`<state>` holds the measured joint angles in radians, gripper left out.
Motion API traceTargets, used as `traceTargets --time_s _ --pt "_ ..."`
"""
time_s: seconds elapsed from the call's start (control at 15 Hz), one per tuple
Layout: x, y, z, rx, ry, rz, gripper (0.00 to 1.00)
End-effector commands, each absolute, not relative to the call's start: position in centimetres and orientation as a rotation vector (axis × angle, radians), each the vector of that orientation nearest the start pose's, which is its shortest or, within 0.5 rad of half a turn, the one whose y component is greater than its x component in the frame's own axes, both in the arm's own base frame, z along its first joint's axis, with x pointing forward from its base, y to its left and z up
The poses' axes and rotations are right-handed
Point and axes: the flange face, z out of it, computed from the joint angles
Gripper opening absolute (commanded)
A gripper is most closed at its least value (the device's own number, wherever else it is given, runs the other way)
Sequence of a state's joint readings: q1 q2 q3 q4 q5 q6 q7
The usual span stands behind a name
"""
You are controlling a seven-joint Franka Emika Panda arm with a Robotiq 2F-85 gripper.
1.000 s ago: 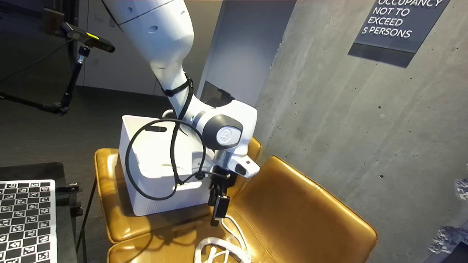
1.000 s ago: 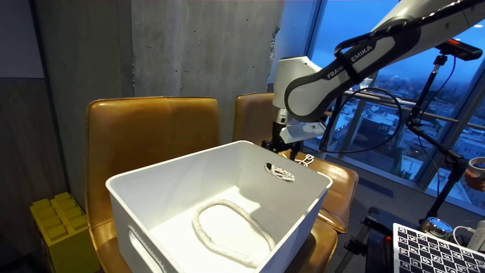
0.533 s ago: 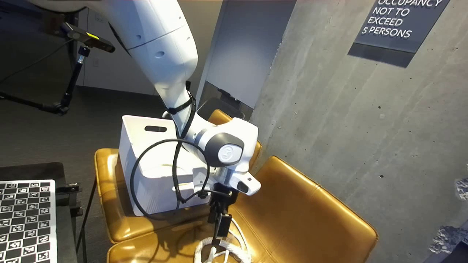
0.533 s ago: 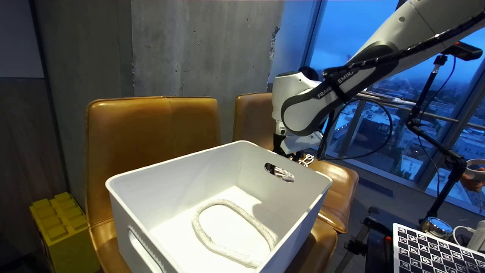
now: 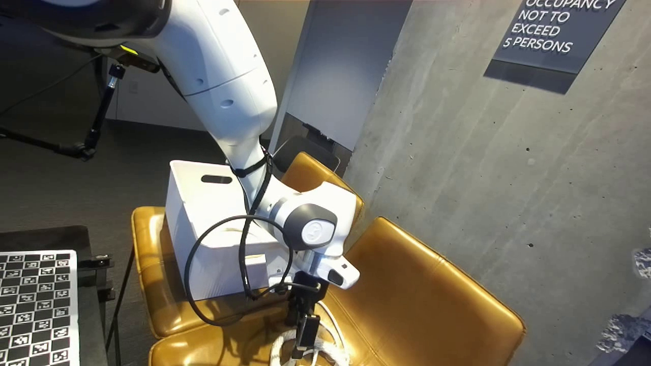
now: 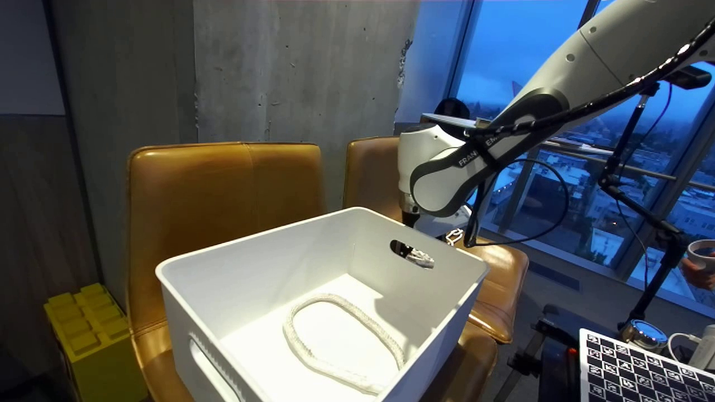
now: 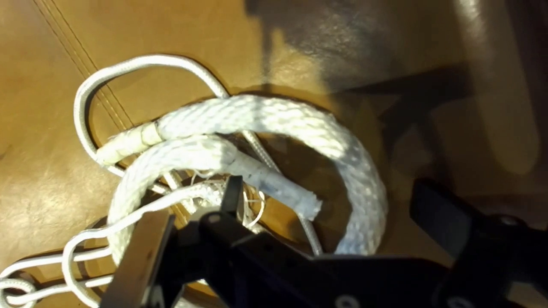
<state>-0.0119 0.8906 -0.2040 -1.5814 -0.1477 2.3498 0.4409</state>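
The thick white rope (image 7: 342,145) lay curled on a tan chair (image 5: 432,300), a thin white cord (image 7: 165,60) crossing beneath it. My hand (image 7: 329,194) hung over them, spread wide and gripping nothing; whether it touched the rope I could not tell. Just beside, on the next chair (image 5: 156,284), stood a white bin (image 6: 268,279) with a pale rope (image 6: 323,298) looped on its floor

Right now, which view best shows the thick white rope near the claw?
The wrist view: the thick rope shows its braid and ends. In an exterior view, the claw and picture edge hide part; in an exterior view, the box hides most.
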Motion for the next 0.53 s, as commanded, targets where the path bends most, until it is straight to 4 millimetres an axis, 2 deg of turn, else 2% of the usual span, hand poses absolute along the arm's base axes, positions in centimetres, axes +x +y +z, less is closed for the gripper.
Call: traceTargets --time_s 0.0,0.27,0.47 --pt "67.5 -11.9 10.7 -3.308 0.777 0.134 1.00" --pt "67.6 -11.3 10.1 -3.302 0.789 0.151 1.00" --pt "67.0 -9.6 9.6 -3.292 0.806 0.169 0.96"
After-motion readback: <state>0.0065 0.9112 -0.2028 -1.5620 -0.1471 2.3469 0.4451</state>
